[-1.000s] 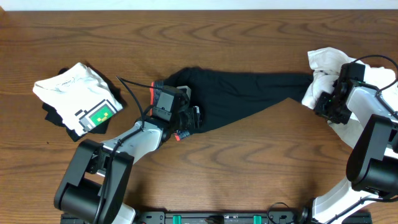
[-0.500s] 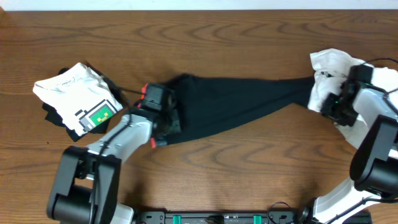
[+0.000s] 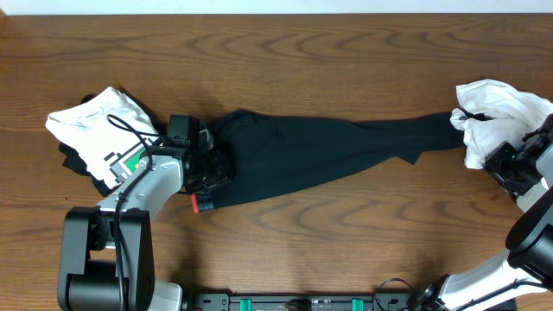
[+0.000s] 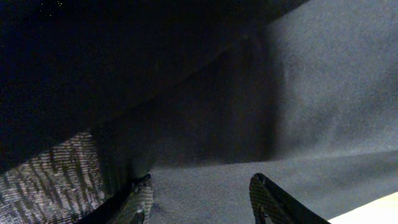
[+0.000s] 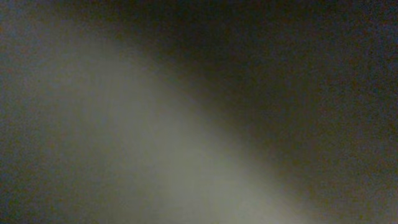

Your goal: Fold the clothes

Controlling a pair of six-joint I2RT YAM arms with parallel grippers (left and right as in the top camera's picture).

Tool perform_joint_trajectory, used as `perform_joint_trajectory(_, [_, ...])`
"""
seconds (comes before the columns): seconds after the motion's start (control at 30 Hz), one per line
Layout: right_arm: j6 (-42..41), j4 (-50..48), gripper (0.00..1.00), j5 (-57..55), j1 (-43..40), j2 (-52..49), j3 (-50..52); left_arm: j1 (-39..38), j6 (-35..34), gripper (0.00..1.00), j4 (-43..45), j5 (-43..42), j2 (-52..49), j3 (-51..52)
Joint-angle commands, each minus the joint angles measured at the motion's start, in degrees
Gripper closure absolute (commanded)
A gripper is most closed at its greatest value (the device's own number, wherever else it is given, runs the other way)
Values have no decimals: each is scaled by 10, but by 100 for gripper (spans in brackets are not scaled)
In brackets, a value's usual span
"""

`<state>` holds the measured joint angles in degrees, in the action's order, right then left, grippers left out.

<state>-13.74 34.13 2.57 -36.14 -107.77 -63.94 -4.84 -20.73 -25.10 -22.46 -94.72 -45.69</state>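
Left end effector (image 3: 210, 169) pinches the black trousers (image 3: 328, 147) at the waistband (image 3: 201, 202), fingers partway closed on cloth. Whether my right end effector (image 3: 517, 164) holds anything I cannot tell. The trousers lie stretched along the surface (image 3: 346, 233). They look limp, light and saggy, so I'd hold waistband corners and hems.

My left gripper (image 3: 210, 166) travelled left across the table, dragging the waistband end of the black trousers (image 3: 328, 142) with it until it sat just beside the white tee (image 3: 99, 112). My right gripper (image 3: 511, 164) swung out toward the right edge, and the white piece (image 3: 494, 108) shifted right with it. Between them the trousers drew out longer and straighter, and a red bit of waistband (image 3: 201, 203) came to show below my left wrist.
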Motion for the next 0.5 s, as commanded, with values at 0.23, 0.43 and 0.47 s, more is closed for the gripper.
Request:
perform_joint_trajectory(0.23, [-114, 22, 65, -176, -24, -14, 2, 9, 42, 46, -150, 40, -53, 51])
perform_joint_trajectory(0.43, [-41, -41, 63, 4, -17, -14, 2, 9, 61, 45, -127, 42, -53, 51])
perform_joint_trajectory(0.47, [-21, -52, 62, 53, -13, -13, 1, 9, 61, 45, -119, 46, -53, 51])
